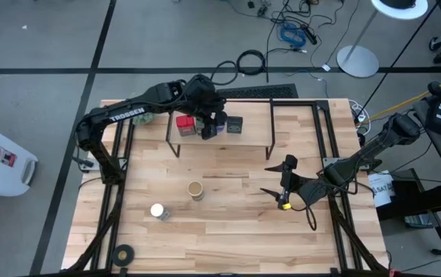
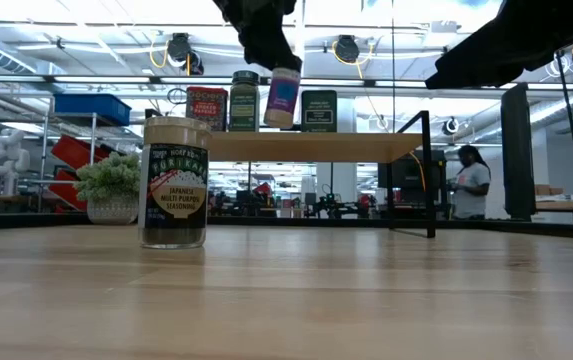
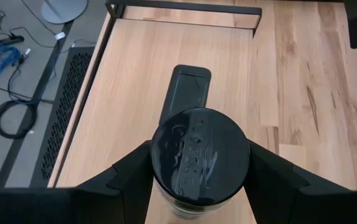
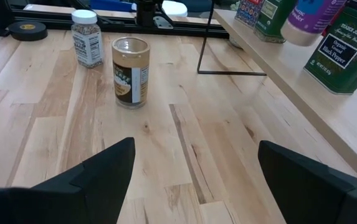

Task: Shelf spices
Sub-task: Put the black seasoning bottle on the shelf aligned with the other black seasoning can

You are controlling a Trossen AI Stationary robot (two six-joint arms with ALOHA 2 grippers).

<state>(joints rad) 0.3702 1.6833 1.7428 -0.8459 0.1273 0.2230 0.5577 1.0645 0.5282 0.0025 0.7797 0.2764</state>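
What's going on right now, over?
Left pincer holds dark-lidded jar above shelf. Right pincer open, idle. Two jars left on table.

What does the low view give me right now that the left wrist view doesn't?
Only the low view: the held jar hangs tilted just above the shelf, between the green-lidded jar and the dark square tin, with the red tin at the far end, and a tan-lidded seasoning jar on the table.
Only the left wrist view: the left gripper clamped on the jar's dark lid.
Both: the held jar, the shelf, the square tin.
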